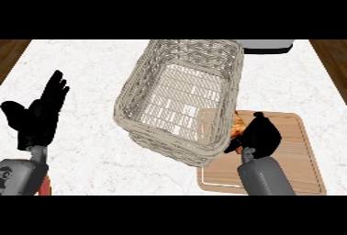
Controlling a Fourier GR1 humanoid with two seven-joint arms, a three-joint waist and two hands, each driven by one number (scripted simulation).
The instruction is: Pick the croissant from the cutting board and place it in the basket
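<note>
While my right hand (pixel 261 134) curls down over the cutting board (pixel 298 156), I judge myself to be in the grasping step: fingers bent round the croissant (pixel 237 127), which shows only as a sliver of orange-brown crust just past my fingertips, toward the basket side. Most of it is hidden under my palm, so I cannot say how much of it my fingers enclose, or whether it has left the board yet. It lies at the board's far corner, touching or very nearly touching the wicker wall in front of my fingers.

That wall belongs to the basket (pixel 136 98), a tall woven thing standing just ahead and to the left of my right fingers, its near rim overlapping the board's corner as I look down. Its open mouth lies beyond and above my knuckles, its slatted floor visible inside.

My left hand (pixel 37 117) rests open near the left edge, fingers straight and pointing up, well apart from everything that matters.

The next move, as I judge it, calls for lifting straight up first, high enough for my fingers and the pastry to clear the rim beside them, then carrying leftward over the opening before letting go. Sliding sideways too early would likely push the basket wall.
</note>
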